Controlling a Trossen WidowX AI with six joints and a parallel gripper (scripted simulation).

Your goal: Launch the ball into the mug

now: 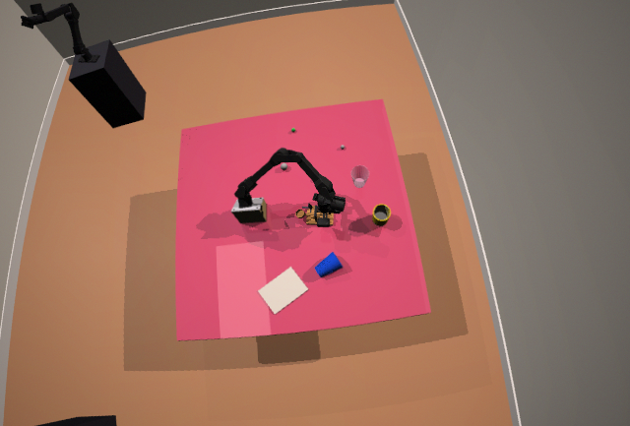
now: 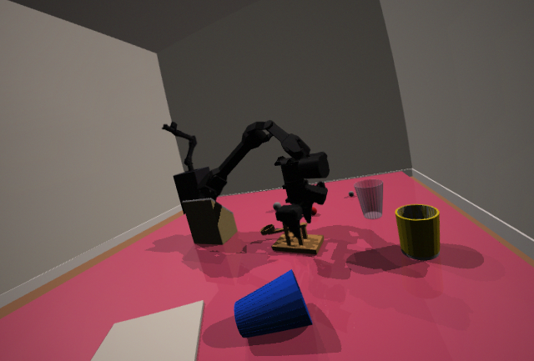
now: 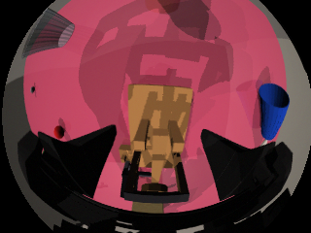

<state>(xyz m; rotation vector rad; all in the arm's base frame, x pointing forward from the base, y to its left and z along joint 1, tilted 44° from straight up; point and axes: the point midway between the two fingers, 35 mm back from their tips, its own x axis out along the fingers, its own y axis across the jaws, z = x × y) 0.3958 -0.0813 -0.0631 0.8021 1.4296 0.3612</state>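
the pink table (image 1: 228, 156) (image 2: 163, 279) (image 3: 248, 53) spreads beneath everything i work with. beyond one of its corners, on the floor, a tall black block (image 1: 106, 91) carries another black arm (image 1: 75, 30) (image 2: 191, 146). my own black arm (image 1: 305, 164) (image 2: 234, 161) rises from a box-shaped stand (image 1: 250, 214) (image 2: 202, 223), bends at the elbow and reaches down over the catapult. my hand (image 1: 320, 213) (image 2: 301, 227) (image 3: 159, 131) is wide open and gripping nothing, its fingers pointing down on either side of the small wooden catapult.

a cream board (image 1: 283, 290) (image 2: 159, 331) lies flat near the blue cup. the yellow mug (image 1: 376, 217) (image 2: 418, 234) stands upright, beyond the catapult from my stand. the blue cup (image 1: 328, 265) (image 2: 274, 307) (image 3: 273, 114) lies on its side, and a clear cup (image 1: 359, 175) (image 2: 370, 199) (image 3: 46, 34) stands near the mug.

the catapult (image 1: 328, 217) (image 2: 316, 243) (image 3: 160, 97) sits flat on its base under my hand, its round scoop (image 1: 300, 213) (image 2: 268, 229) towards my stand.

a larger grey ball (image 1: 283, 165) (image 2: 276, 205) and a red ball (image 2: 314, 210) (image 3: 58, 131) rest on the table, apart from the catapult. a small grey ball (image 1: 342, 147) and a small green ball (image 1: 293, 129) lie farther off. i cannot tell which ball is the one to load.
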